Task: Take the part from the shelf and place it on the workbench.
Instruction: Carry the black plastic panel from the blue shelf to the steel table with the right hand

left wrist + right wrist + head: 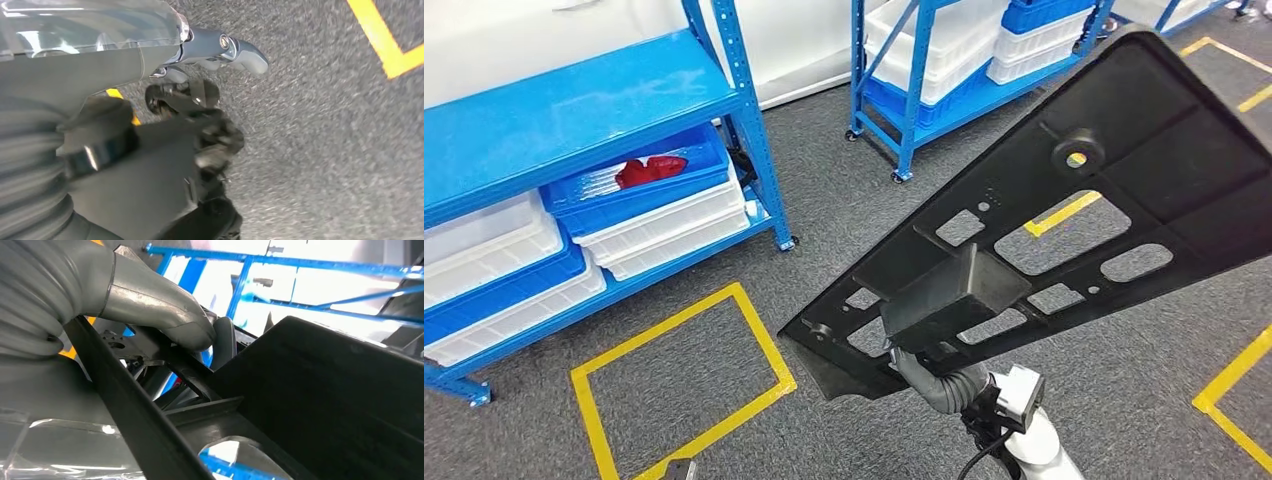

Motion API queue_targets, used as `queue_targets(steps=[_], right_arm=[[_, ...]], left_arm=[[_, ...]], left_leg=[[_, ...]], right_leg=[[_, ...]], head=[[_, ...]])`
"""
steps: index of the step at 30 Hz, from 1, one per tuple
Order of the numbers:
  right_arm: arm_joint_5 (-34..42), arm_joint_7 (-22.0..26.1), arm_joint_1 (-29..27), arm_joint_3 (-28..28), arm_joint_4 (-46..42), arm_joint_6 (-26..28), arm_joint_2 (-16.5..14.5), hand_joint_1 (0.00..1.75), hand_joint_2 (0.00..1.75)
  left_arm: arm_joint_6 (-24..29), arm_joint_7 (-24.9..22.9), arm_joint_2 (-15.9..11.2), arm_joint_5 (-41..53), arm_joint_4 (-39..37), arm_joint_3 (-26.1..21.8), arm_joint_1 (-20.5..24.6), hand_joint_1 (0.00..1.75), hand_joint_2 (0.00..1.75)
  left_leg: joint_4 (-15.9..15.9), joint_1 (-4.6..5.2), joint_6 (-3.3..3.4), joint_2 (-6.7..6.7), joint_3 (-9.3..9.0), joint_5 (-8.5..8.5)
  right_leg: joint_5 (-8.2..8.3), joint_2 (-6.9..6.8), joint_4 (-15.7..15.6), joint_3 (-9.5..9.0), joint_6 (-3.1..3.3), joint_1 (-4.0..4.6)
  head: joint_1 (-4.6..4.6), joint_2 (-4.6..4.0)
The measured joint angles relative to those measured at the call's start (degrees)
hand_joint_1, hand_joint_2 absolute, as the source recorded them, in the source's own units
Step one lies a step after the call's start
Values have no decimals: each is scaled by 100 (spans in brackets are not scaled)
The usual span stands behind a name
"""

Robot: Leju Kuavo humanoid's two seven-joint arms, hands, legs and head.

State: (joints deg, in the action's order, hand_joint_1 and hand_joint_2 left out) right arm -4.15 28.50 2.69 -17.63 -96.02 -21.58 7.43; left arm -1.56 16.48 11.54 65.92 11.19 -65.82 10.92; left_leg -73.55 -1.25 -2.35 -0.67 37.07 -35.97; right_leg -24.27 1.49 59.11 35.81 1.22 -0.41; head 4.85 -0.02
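While we are looking down from the head view, we are seeing one black part (1064, 210), a long flat panel with cut-outs and a raised box, held tilted above the grey carpet (844, 190). Two blue shelves (554, 120) are standing behind, stacked with white and blue bins. Our right hand (165, 310) is gripping the part's near end, thumb pressing its rib. Our left hand (205, 100) is hanging over carpet; its fingers are blurred, so we cannot tell their spread.
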Motion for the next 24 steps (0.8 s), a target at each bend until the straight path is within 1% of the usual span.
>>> queue_targets(steps=[1, 2, 3, 4, 5, 6, 7, 8, 9, 10, 11, 12, 13, 14, 15, 16, 17, 18, 19, 20, 21, 22, 23, 24], right_arm=[[-7, -9, -10, 9, -1, 13, 0, 175, 175], [-16, -21, -20, 20, -6, 29, 0, 175, 175], [-23, -34, -29, 37, -20, 53, 0, 175, 175], [-27, -45, -36, 55, -40, 75, 0, 175, 175], [-29, -55, -41, 79, -62, 96, 1, 175, 175], [-34, -65, -48, 105, -81, 116, 1, 175, 175], [-46, -78, -66, 137, -98, 134, 2, 175, 175], [-69, -94, -90, 177, -114, 149, 2, 175, 175], [-100, -111, -122, 224, -132, 160, 4, 175, 175], [-134, -126, -157, 277, -152, 168, 8, 175, 175], [-169, -137, -175, 330, -167, 173, 12, 175, 175], [-196, -146, -181, 378, -177, 178, 16, 175, 175], [-215, -155, -185, 423, -183, 183, 20, 175, 175], [-228, -163, -188, 464, -186, 186, 22, 175, 175], [-236, -169, -198, 500, -186, 186, 26, 175, 175], [-241, -174, -216, 538, -186, 186, 31, 175, 175], [-248, -175, -233, 574, -186, 186, 38, 175, 175], [-258, -176, -246, 609, -188, 187, 46, 175, 175], [-278, -176, -258, 644, -196, 190, 54, 175, 175], [-306, -176, -266, 671, -210, 196, 60, 175, 175], [-342, -177, -276, 692, -232, 205, 63, 175, 175], [-383, -178, -290, 713, -260, 214, 67, 175, 175], [-421, -179, -306, 734, -287, 222, 74, 175, 175], [-457, -181, -325, 757, -315, 227, 87, 175, 175]], left_arm=[[-1, 0, 0, 0, 0, 1, -11, 0, 175], [-1, 0, 0, 0, 0, 1, -16, 0, 175], [-2, 1, 0, 0, 0, 2, -14, 0, 175], [-3, 1, -1, 0, 0, 4, -11, 0, 175], [-4, 2, -4, 0, 0, 7, -8, 0, 175], [-6, 3, -5, 1, 0, 11, -3, 0, 175], [-8, 4, -5, 1, 0, 17, 3, 0, 175], [-9, 4, -4, 2, 0, 24, 11, 0, 175], [-11, 3, 1, 2, 0, 32, 20, 0, 175], [-11, 2, 7, 1, 0, 42, 29, 0, 175], [-13, 2, 11, -1, 0, 52, 36, 0, 175], [-13, 2, 15, -3, 0, 62, 37, 0, 175], [-14, 2, 18, -5, 0, 71, 32, 0, 175], [-14, 1, 17, -7, 0, 76, 20, 0, 175], [-14, -1, 16, -7, 0, 79, 7, 0, 175], [-14, -2, 16, -7, 0, 80, -4, 0, 175], [-15, -2, 15, -7, 0, 81, -8, 0, 175], [-16, -2, 15, -7, 0, 85, -9, 0, 175], [-18, -2, 15, -7, 0, 89, -8, 0, 175], [-20, -2, 13, -5, 1, 94, -7, 0, 175], [-22, -1, 11, -2, 1, 99, -7, 0, 175], [-24, 0, 9, 1, 2, 105, -6, 0, 175], [-25, -1, 8, 3, 2, 110, -6, 0, 175], [-28, -1, 9, 3, 2, 116, -4, 0, 175]], left_leg=[[-126, 16, 29, 14, 87, 27], [-52, 34, 69, 25, 82, 153], [266, 58, 124, 66, -39, 376], [667, 83, 190, 167, -201, 591], [1034, 97, 249, 290, -349, 753], [1320, 108, 283, 397, -465, 855], [1443, 121, 297, 462, -515, 870], [1484, 131, 296, 455, -532, 871], [1520, 136, 292, 410, -549, 888], [1568, 133, 303, 352, -574, 921], [1628, 119, 321, 288, -599, 957], [1685, 106, 338, 213, -623, 989], [1721, 104, 353, 133, -638, 1008], [1736, 108, 364, 55, -642, 1010], [1736, 109, 364, -26, -640, 1007], [1734, 107, 358, -105, -639, 1000], [1731, 101, 345, -181, -641, 991], [1723, 91, 327, -251, -645, 979], [1708, 82, 297, -315, -654, 960], [1687, 86, 260, -369, -663, 932], [1667, 92, 218, -418, -675, 902], [1654, 101, 175, -464, -688, 875], [1652, 109, 136, -511, -702, 858], [1659, 104, 101, -568, -720, 849]], right_leg=[[2, 85, 1, -3, 10, 29], [4, 168, 2, -9, 15, 55], [6, 252, 4, -20, 19, 78], [6, 326, 5, -30, 20, 89], [10, 393, 12, -33, 13, 101], [16, 452, 18, -27, -1, 96], [27, 503, 18, -10, -28, 76], [45, 555, 13, 9, -66, 58], [66, 611, -6, 22, -107, 43], [72, 604, -4, 32, -141, 37], [27, 499, 59, 66, -173, 47], [-80, 347, 221, 147, -207, 53], [-246, 161, 507, 284, -241, 41], [-433, 20, 865, 463, -285, 21], [-578, -44, 1213, 634, -326, -13], [-635, -78, 1437, 739, -363, -51], [-588, -105, 1452, 738, -397, -87], [-454, -145, 1248, 619, -426, -118], [-274, -248, 859, 393, -450, -139], [-146, -398, 470, 169, -452, -136], [-60, -514, 168, 2, -427, -125], [-30, -591, -5, -89, -385, -107], [-44, -589, -37, -92, -330, -83], [-34, -517, -42, -78, -279, -70]], head=[[0, 0], [0, 0], [0, 0], [0, 0], [0, 0], [1, 0], [1, 0], [1, 0], [1, 0], [0, 0], [-1, 0], [-2, 0], [-2, 0], [-3, 0], [-2, 0], [-2, 0], [-2, 0], [-2, 0], [-2, 0], [-2, 0], [-2, 0], [-2, 0], [-2, 0], [-2, 0]])
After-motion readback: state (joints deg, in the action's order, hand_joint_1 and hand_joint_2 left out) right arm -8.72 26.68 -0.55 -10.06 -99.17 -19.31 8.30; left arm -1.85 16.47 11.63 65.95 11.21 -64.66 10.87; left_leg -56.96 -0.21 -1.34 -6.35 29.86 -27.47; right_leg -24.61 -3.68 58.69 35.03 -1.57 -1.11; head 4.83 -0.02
